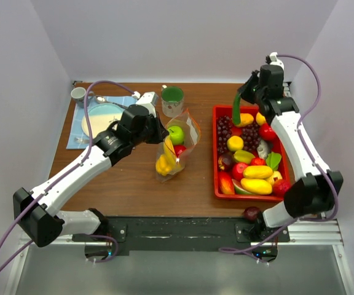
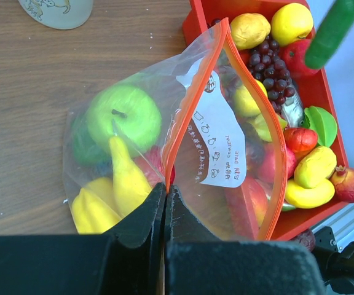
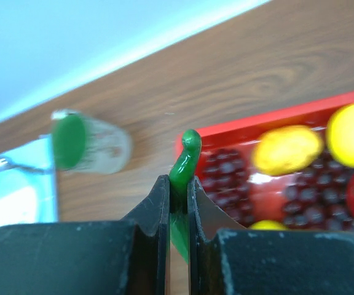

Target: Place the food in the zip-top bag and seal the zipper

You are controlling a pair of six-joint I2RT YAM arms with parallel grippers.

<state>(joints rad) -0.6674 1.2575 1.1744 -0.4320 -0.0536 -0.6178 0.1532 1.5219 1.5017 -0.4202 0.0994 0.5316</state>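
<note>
The zip-top bag point(image 1: 178, 146) stands open on the table left of the red tray point(image 1: 216, 184). It holds a green apple point(image 2: 125, 110), yellow pieces point(image 2: 125, 181) and something red. My left gripper point(image 2: 165, 187) is shut on the orange-red zipper point(image 2: 178, 132) at the near end of the bag's mouth, which gapes wide. My right gripper point(image 3: 178, 184) is shut on a slim green pepper point(image 3: 186, 160), held above the tray's far left corner; the pepper also shows in the top view point(image 1: 236, 110). More food point(image 1: 257, 172) fills the tray.
A cup with a green inside point(image 1: 172, 100) stands just behind the bag. A blue mat with a plate point(image 1: 100, 117) and a small grey cup point(image 1: 78, 93) lie at the far left. A dark red fruit point(image 1: 251, 213) sits at the near table edge.
</note>
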